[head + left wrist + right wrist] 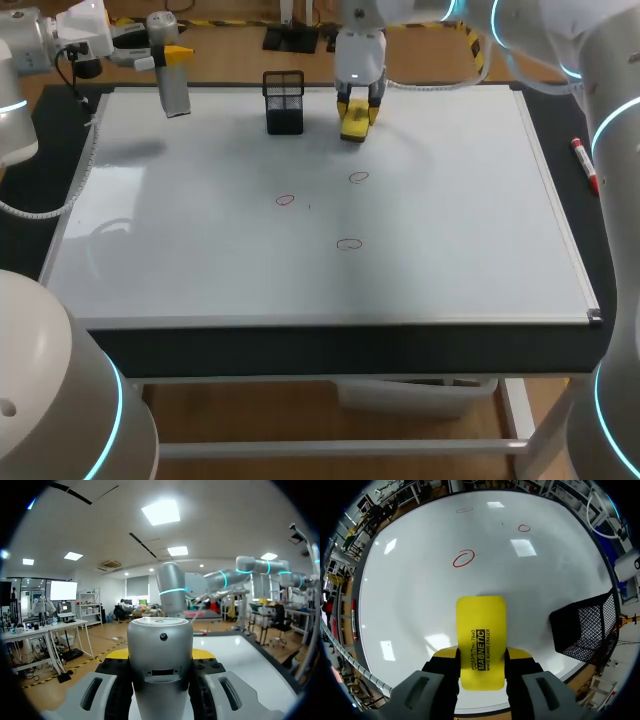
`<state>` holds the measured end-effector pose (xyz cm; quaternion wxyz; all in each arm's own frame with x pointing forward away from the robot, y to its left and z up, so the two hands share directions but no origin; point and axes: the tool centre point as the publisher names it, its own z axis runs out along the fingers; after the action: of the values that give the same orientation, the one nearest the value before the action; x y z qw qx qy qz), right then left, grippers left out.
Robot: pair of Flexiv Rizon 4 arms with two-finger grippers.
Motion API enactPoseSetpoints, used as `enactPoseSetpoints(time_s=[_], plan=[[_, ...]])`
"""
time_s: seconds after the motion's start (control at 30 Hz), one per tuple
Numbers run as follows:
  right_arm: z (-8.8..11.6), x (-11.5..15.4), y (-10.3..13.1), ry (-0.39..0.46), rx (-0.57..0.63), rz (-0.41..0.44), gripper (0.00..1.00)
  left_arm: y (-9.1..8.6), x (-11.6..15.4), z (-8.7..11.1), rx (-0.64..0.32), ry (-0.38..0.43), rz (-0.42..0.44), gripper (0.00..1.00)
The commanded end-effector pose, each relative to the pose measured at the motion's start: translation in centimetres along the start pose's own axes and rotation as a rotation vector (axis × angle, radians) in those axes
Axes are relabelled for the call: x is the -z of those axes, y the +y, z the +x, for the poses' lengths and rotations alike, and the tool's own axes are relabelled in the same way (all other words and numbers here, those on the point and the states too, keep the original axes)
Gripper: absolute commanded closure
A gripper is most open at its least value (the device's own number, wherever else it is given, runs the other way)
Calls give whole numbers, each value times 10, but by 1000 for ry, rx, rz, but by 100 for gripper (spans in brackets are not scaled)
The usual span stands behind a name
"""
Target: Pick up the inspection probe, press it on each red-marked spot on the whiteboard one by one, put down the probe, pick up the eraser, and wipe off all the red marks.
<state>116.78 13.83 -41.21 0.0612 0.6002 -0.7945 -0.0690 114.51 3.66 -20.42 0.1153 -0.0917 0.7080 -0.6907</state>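
My left gripper (170, 58) hangs over the whiteboard's (450, 220) far left corner, shut on the grey cylindrical probe (174, 88). The left wrist view shows the probe (160, 665) upright between the two fingers of that gripper (160, 655). Near the far edge, my right gripper (358, 108) is shut on the yellow eraser (354, 124). In the right wrist view the eraser (481, 640) lies flat between both fingers (447, 672), low over the board. Three red ring marks (286, 199) (359, 177) (348, 243) sit mid-board, ahead of the eraser (464, 558) (524, 528) (464, 510).
A black mesh basket (285, 102) (585, 630) stands just left of the eraser, close beside my right gripper. A red marker (586, 165) lies on the dark table strip off the board's right edge. The board's near edge runs along the table front.
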Motion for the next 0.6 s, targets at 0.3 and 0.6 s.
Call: enactPoseSetpoints(time_s=[0.3, 0.6], plan=[[30, 23, 3, 50, -94, -105, 100, -2, 0, 2, -1, -4, -1, 100], [56, 32, 12, 40, -168, -48, 100, -2, 0, 2, -1, -4, -1, 100]])
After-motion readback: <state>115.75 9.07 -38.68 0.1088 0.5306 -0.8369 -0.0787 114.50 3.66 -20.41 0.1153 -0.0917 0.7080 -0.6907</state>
